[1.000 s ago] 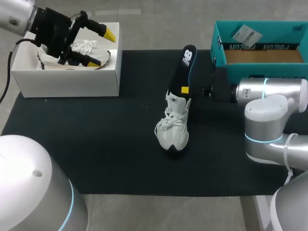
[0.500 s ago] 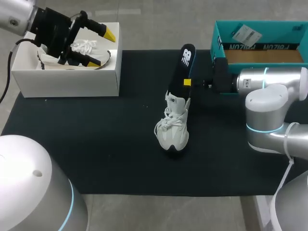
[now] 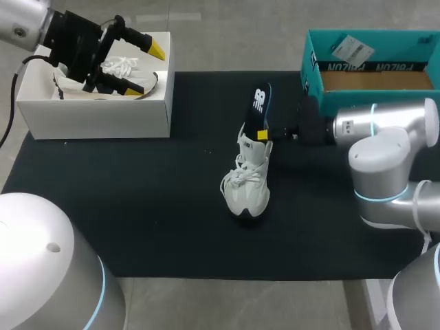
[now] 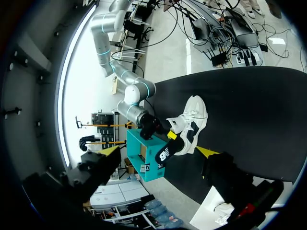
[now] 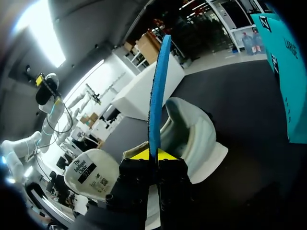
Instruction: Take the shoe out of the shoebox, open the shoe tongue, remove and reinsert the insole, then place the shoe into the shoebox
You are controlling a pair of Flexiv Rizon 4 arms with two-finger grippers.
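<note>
Two shoes, two boxes, one insole. Low in the middle of the head view one white shoe (image 3: 246, 185) stands on the black mat (image 3: 137, 206), toe toward the bottom edge. Just above it my right gripper (image 3: 263, 135), coming in from the right, pinches the dark insole (image 3: 258, 104). The insole stands up on edge, its lower end at the shoe's opening. In my right wrist view both fingers press its blue edge. At upper left my left gripper (image 3: 149, 69) hangs with fingers spread over the white box (image 3: 96, 120), which holds the second shoe (image 3: 120, 69). The teal box (image 3: 385, 36) sits at upper right.
</note>
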